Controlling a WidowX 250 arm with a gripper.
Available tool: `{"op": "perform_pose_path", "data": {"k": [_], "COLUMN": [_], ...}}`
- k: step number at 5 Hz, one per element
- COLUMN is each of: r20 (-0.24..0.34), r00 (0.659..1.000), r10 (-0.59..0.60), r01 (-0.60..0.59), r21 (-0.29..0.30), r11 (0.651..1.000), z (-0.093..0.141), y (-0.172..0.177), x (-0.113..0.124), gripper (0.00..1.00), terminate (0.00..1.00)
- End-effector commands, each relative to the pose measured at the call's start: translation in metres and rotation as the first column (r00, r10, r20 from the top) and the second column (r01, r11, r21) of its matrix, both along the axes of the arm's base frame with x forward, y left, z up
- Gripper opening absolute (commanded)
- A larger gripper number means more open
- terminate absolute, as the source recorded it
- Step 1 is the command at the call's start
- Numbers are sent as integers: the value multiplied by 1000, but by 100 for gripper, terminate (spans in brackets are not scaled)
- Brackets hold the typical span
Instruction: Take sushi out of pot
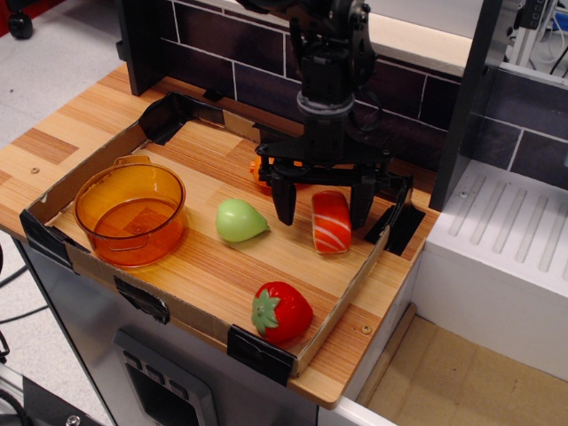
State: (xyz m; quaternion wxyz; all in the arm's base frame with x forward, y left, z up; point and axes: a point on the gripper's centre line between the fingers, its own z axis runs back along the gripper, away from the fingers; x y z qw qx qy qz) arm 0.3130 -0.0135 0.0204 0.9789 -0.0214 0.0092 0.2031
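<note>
The sushi [330,222] lies flat on the wooden tray floor at the right, orange-red striped top up. My gripper [322,206] hangs right over it, fingers spread wide, one on each side of the sushi and not pressing it. The orange translucent pot [130,211] stands at the tray's left end, with nothing in it.
A green pear-shaped toy [238,220] lies mid-tray. A red strawberry [282,312] sits near the front edge. An orange toy [263,174] is partly hidden behind my gripper. Cardboard tray walls [342,302] ring the floor. A white rack [501,222] stands to the right.
</note>
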Motion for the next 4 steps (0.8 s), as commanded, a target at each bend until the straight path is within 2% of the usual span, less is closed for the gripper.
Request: {"op": "perform_pose_path", "data": {"k": [1,2,3,4], "r20": [167,172,172,172], "r00": [985,984,984,984], "r10": [38,53,53,53], "r01": [-24,-30,-30,-30], "r21": [-86,-132,-132,-132], "r11": [996,991,991,991], "z": [93,115,115,115], "y": [15,27,27,27], "x": [-2,-7,-7,-7], "gripper": [100,100,100,100], "terminate": [0,0,0,100]}}
